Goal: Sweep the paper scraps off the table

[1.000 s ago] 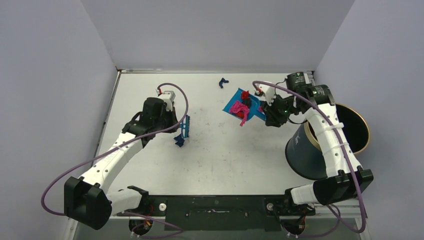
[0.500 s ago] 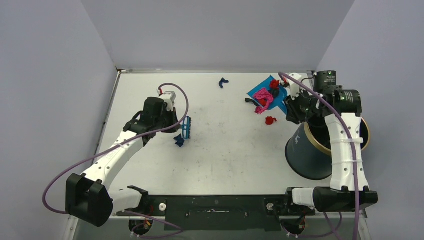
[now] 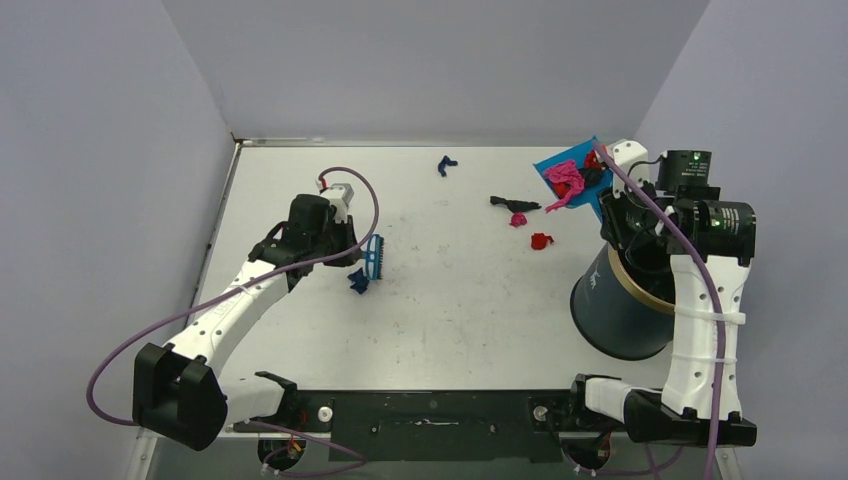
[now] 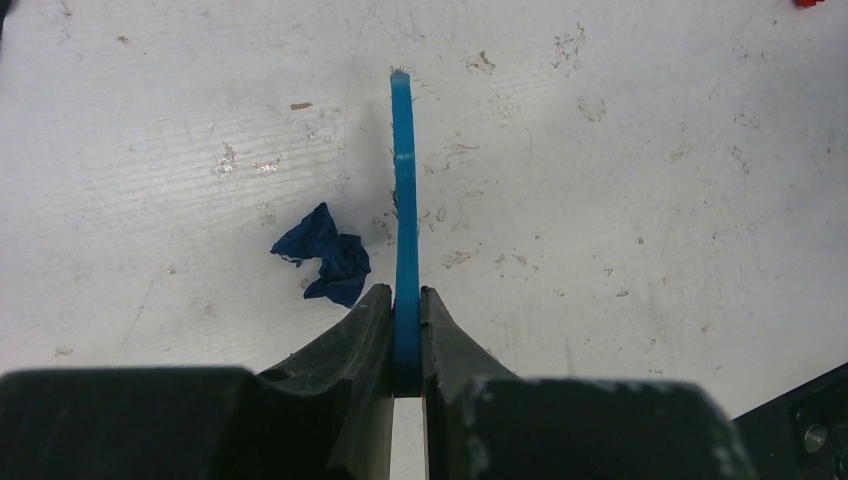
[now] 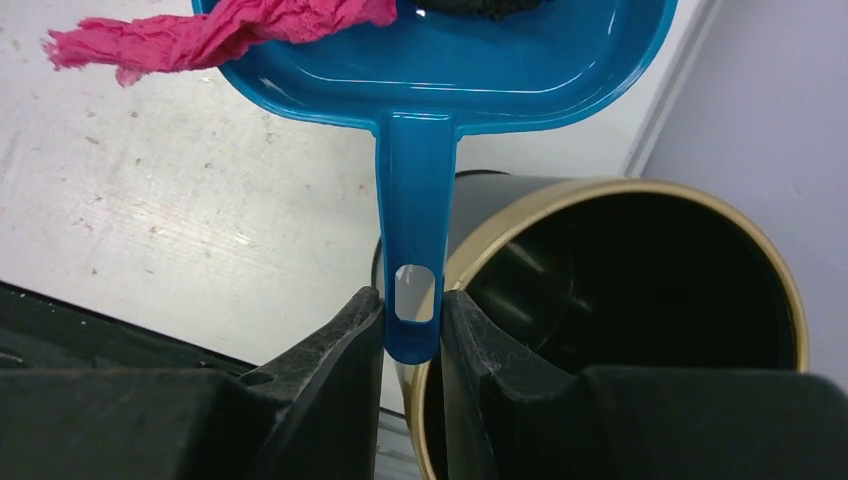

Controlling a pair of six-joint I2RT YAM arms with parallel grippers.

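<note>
R gripper (image 5: 412, 300) clamps tight on the blue dustpan (image 5: 440, 70) handle by the bin (image 5: 620, 280) w/ pink & black paper scraps (image 3: 563, 180) inside the pan, L gripper (image 4: 405, 300) pinches the brush (image 4: 403, 180) just beside a dk-blue scrap (image 4: 325, 255), while a blue bit (image 3: 446, 163), black bit (image 3: 513, 204) & red bit (image 3: 540, 240) lie loose on the table (image 3: 450, 320).

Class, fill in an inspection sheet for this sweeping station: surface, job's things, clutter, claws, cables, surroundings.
Surface: white table, scuffed.
Job's things: paper scraps loose on the table, two dark blue, one black, one pink, one red; more lie in the dustpan.
Clutter: nothing seen.
Claws: left claw shut on the brush; right claw shut on the dustpan handle, near the bin.
Cables: purple cables loop along both arms.
Surroundings: plain grey walls; dark bin with gold rim by the table's right side.
</note>
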